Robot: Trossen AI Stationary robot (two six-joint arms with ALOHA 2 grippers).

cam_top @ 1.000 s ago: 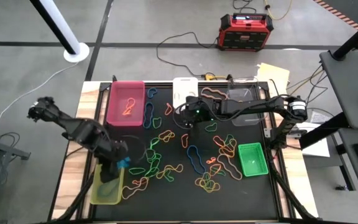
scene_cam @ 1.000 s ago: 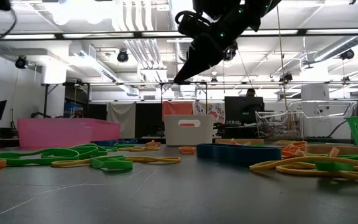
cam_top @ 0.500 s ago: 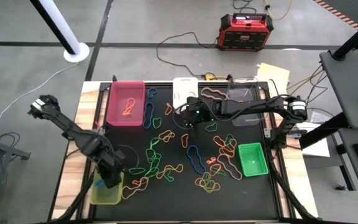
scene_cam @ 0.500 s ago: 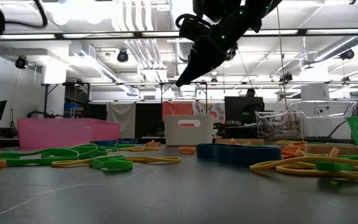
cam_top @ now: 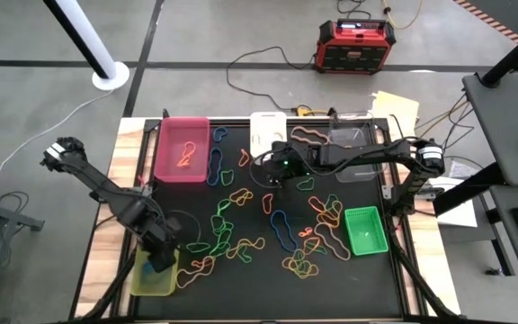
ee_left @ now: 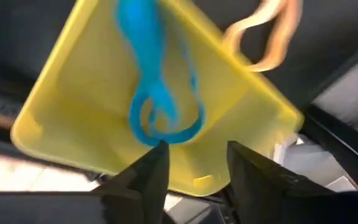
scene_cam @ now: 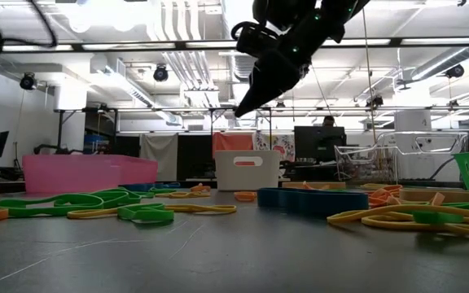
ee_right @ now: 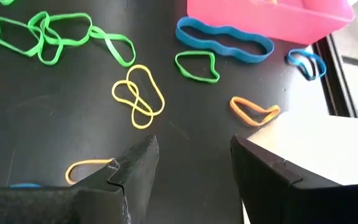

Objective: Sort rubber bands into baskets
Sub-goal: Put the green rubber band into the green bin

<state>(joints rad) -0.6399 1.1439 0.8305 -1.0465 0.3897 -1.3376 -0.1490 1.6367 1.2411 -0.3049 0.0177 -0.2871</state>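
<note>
Since a second ago left gripper point(cam_top: 159, 261) dropped over yellow-green plastic basket point(cam_top: 148, 282); fingers parted, blue rubber band point(ee_left: 157, 93) released inside. Risk: loop snags a rising finger, pulled out. Right gripper point(cam_top: 280, 179) hovers far off, open.
</note>
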